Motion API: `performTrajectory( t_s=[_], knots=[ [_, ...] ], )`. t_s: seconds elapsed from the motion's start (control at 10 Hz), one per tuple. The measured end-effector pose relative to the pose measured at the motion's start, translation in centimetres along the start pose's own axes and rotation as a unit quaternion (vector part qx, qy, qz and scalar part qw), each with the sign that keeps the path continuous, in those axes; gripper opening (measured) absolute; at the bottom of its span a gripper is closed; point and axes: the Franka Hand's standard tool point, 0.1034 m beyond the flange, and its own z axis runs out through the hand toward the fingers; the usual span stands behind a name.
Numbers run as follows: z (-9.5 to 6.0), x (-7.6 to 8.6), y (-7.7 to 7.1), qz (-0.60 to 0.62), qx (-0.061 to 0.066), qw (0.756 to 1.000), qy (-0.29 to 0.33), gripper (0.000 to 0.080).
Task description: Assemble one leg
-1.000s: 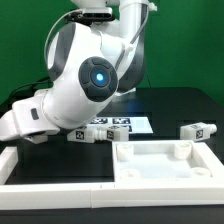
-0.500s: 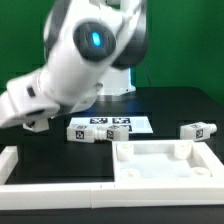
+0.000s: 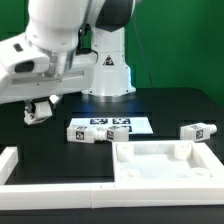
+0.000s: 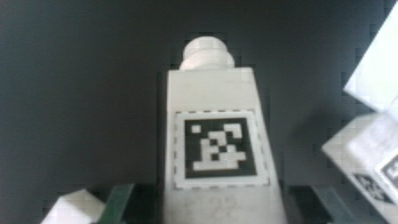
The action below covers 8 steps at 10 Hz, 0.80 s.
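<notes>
At nine o'clock in the exterior view, the gripper (image 3: 37, 113) is closed on the leg (image 3: 43, 108) and holds it over the black table (image 3: 170, 105), well apart from the other parts. In the wrist view the leg (image 4: 214, 130) sits between the two dark fingers (image 4: 125, 208) of the gripper (image 4: 214, 205). Its long axis runs crosswise to the line between them. The rounded peg end points away from the fingers, and one face with a square tag is turned to the camera. From the exterior view I cannot tell the tilt of the leg.

Near the centre the marker board (image 3: 118, 123) lies flat, and a second leg (image 3: 85, 132) lies at its six o'clock edge. A third leg (image 3: 195, 130) lies at three o'clock. The large white panel (image 3: 165, 165) lies at five o'clock.
</notes>
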Motion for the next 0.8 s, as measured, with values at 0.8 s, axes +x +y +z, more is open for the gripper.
performTrajectory(
  t_s=[0.8],
  knots=[
    [-8.4,3.5,-2.3,0.151,0.057,0.958,0.237,0.0287]
  ],
)
